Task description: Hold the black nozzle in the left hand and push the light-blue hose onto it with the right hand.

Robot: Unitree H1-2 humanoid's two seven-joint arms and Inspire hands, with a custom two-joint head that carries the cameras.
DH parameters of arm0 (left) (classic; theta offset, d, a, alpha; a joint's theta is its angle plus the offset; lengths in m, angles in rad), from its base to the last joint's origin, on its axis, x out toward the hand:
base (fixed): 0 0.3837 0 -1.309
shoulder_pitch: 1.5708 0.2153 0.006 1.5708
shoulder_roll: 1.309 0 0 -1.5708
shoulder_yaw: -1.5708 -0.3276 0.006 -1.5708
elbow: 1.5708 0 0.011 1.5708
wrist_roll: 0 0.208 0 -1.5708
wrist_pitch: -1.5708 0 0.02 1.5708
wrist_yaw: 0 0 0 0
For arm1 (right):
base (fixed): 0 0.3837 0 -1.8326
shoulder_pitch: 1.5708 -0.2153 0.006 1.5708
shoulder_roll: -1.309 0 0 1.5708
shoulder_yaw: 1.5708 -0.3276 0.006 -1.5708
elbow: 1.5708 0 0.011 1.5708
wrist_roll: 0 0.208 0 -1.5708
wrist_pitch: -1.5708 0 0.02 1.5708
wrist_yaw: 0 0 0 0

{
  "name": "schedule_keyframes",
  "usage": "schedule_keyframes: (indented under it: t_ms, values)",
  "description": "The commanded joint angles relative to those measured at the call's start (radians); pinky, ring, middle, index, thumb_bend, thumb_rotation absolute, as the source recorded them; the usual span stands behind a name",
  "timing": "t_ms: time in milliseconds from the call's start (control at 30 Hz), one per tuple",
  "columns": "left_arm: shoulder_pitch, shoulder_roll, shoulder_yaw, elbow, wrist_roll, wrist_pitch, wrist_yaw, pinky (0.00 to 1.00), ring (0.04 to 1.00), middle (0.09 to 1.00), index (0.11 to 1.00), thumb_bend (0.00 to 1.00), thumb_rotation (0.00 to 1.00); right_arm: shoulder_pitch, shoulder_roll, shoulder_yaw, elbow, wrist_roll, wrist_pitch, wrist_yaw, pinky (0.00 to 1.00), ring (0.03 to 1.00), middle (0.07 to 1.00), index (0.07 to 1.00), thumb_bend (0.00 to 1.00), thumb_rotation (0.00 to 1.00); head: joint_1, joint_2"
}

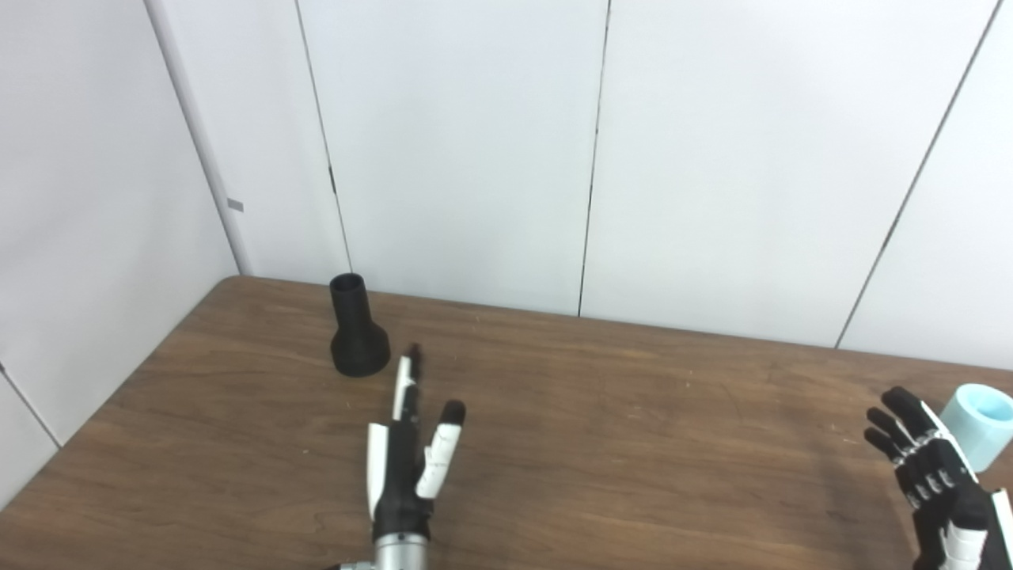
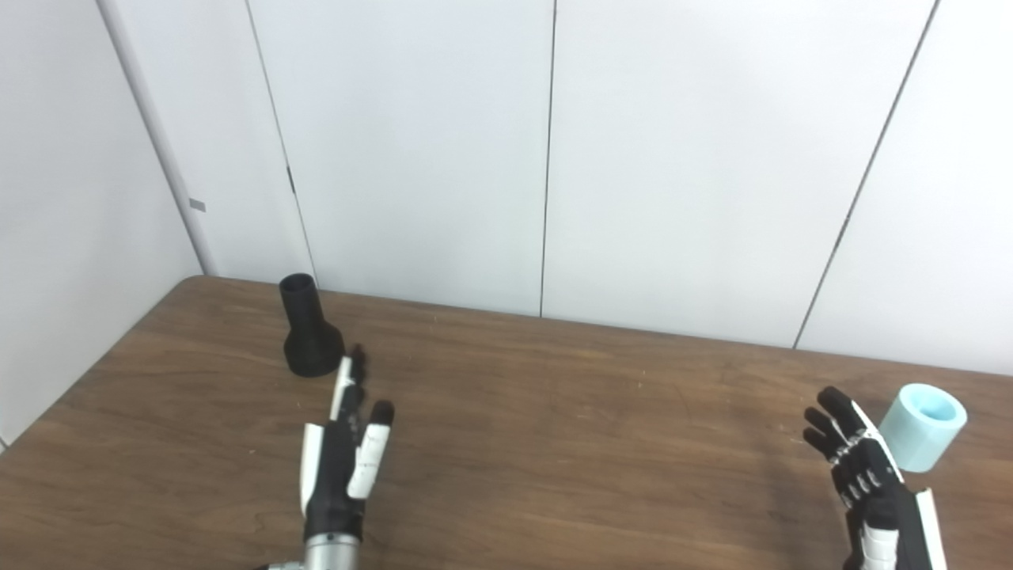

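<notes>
A black nozzle (image 1: 357,328) stands upright on its wide base at the back left of the brown table (image 1: 601,427). My left hand (image 1: 407,455) is open and empty, fingers stretched toward the nozzle, fingertips just short of its base. A light-blue hose piece (image 1: 980,423), a short tube with its opening up, stands near the table's right side. My right hand (image 1: 930,467) is open and empty just left of the hose, fingers slightly curled, not touching it. In the right eye view the nozzle (image 2: 309,328), the hose (image 2: 922,425) and both hands (image 2: 344,463) (image 2: 863,471) show too.
White wall panels (image 1: 475,142) stand right behind the table, and a white wall (image 1: 87,206) runs along its left edge. Nothing else lies on the tabletop between the two hands.
</notes>
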Motion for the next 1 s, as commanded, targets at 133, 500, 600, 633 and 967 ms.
schedule_keyframes:
  t_ms: [133,500,600,633,967]
  values:
    - [-0.013,0.027,0.048,0.078,0.049,0.043,0.078,1.0,1.0,1.0,1.0,0.69,0.82,0.075,0.014,0.001,0.11,0.006,-0.018,0.005,0.85,0.875,0.904,0.876,0.72,1.0,0.002,0.003]
    - [-0.051,0.066,0.118,0.1,-0.003,0.049,0.106,1.0,1.0,1.0,1.0,0.68,0.78,0.072,0.019,0.005,0.11,-0.003,-0.018,0.0,0.85,0.875,0.903,0.877,0.72,1.0,-0.004,0.0]
    - [-0.067,0.088,0.129,0.123,0.009,0.052,0.123,1.0,1.0,1.0,1.0,0.7,0.78,0.067,0.019,0.004,0.122,-0.003,-0.023,0.001,0.85,0.875,0.903,0.875,0.72,1.0,-0.001,0.001]
    - [-0.069,0.092,0.129,0.127,0.01,0.054,0.126,1.0,1.0,1.0,1.0,0.7,0.77,0.065,0.018,0.004,0.124,-0.003,-0.024,0.001,0.85,0.875,0.903,0.875,0.72,1.0,-0.001,0.001]
    - [-0.098,0.159,0.148,0.147,-0.009,0.089,0.114,1.0,1.0,1.0,1.0,0.72,0.76,0.063,0.02,0.004,0.125,-0.003,-0.025,0.001,0.85,0.877,0.904,0.877,0.72,1.0,0.001,0.002]
